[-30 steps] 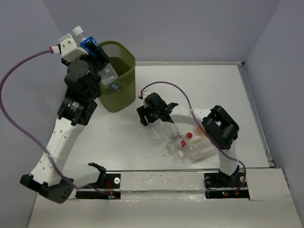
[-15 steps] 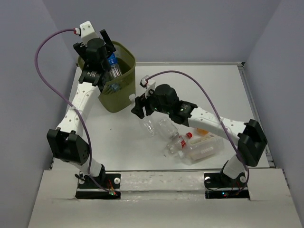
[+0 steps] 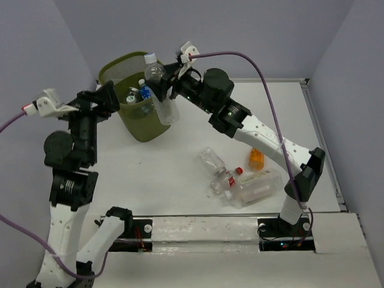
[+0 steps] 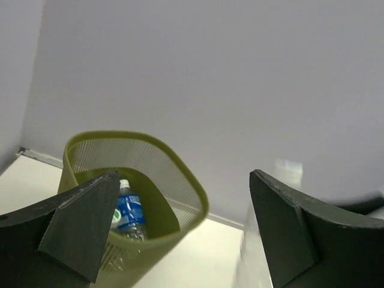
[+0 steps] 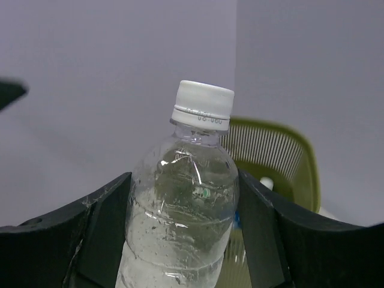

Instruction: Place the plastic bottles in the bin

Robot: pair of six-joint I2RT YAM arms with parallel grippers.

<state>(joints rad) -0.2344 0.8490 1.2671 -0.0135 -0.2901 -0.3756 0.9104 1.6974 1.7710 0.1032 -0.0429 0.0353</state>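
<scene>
Light: bright, even, from overhead
Shadows: soft on white table (image 3: 168,174)
Blur: clear bottle (image 4: 273,192) smeared, left wrist view

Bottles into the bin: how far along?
At least one blue-labelled bottle is in the bin. The right gripper holds a white-capped bottle near its rim; the left gripper is open, empty. Left on the table: clear bottle, red-labelled bottle, orange bottle, large squarish bottle.

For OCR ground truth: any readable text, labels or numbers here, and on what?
Nothing can be quoted with confidence.
Neck ring of the clear bottle: short printed code, too blurred to read.
Blue-label bottle in the bin: print too small.
Red-label bottles on the table: too small.
</scene>
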